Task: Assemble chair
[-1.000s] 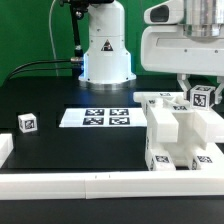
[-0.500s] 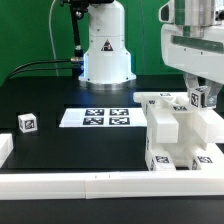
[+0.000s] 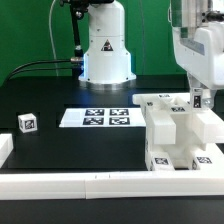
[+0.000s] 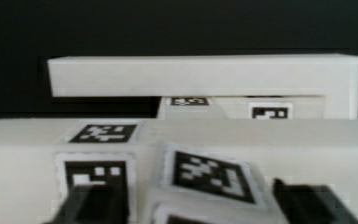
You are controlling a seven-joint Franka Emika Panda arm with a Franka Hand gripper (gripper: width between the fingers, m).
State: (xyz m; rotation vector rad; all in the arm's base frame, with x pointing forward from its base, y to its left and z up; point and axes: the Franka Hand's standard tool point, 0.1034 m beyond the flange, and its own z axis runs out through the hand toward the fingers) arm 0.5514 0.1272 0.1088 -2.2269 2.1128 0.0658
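Chair point(image 3: 178, 132) sits half-built on the table point(image 3: 60, 95) at the exterior view's right — rigid, light, slick white plastic, best pinched across flat tagged faces — gripper point(image 3: 199, 98) over its back corner, jaw state unclear.

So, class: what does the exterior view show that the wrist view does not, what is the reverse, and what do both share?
Only the exterior view shows the marker board, a small tagged cube apart at that view's left, and the robot's base. Only the wrist view shows the dark fingers up close, flanking a tagged piece. Both show the white chair parts with their tags.
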